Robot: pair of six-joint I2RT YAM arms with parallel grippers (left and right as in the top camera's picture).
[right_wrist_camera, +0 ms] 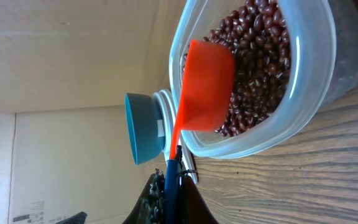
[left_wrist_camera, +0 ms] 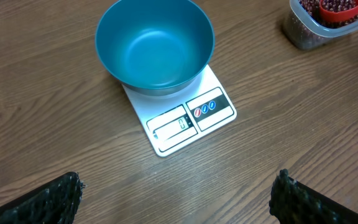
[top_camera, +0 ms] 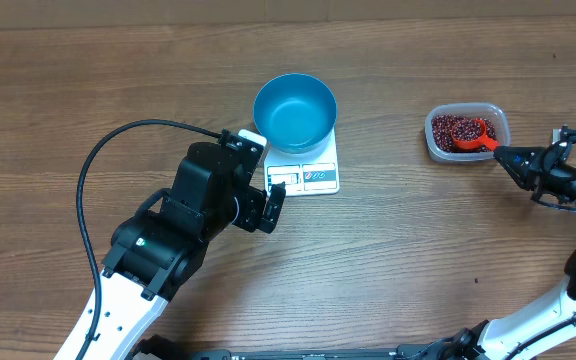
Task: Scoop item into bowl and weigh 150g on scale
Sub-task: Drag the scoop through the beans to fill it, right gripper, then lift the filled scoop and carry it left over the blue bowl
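Observation:
The empty blue bowl stands on the white scale. My left gripper hovers open just in front of the scale, with only bare wood between its fingers. At the right, the red-brown beans fill a clear tub. My right gripper is shut on the blue handle of an orange scoop. The scoop's cup rests in the tub among the beans, and beans lie inside it in the left wrist view.
The left arm's black cable loops over the wooden table at the left. The table's far edge runs behind the bowl and the tub. The bowl shows far off in the right wrist view.

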